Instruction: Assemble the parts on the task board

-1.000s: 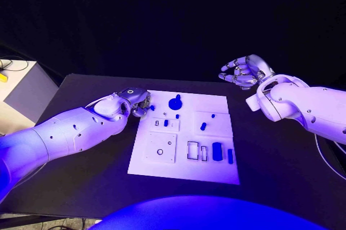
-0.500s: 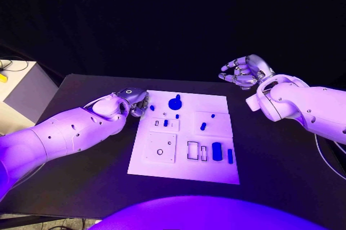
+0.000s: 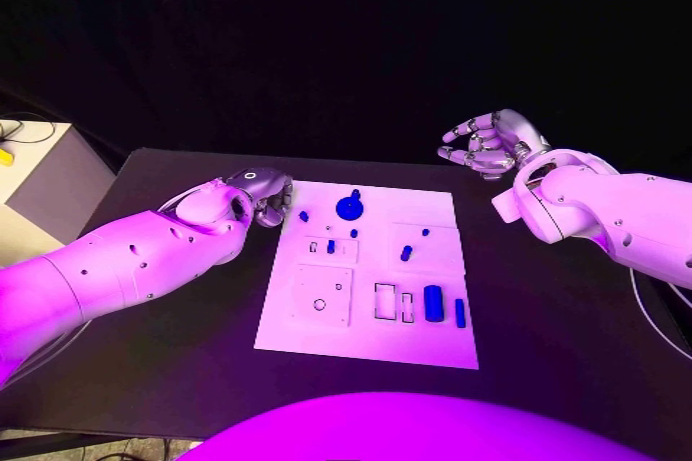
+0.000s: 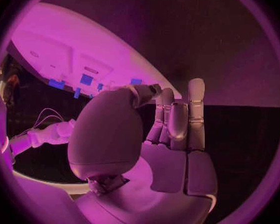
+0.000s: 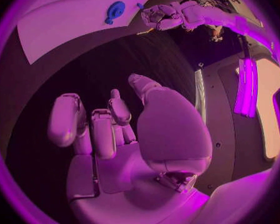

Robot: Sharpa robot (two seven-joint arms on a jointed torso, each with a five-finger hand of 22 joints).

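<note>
Head view: left hand (image 3: 257, 193) beside task board (image 3: 368, 326) (empty).

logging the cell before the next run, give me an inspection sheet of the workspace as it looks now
surface: black table, matte, bare around the board.
job's things: white rectangular task board lies flat mid-table; small blue parts on it, including a round blue knob-shaped part near its far edge and a blue oblong part near its right side.
clutter: nothing seen on the table.
hands: left hand at the board's far left corner, fingers curled in, nothing visibly held; right hand raised beyond the board's far right corner, fingers apart, holding nothing.
cables: dark cable on the pale box.
surroundings: pale box left of the table; dark backdrop behind.
</note>
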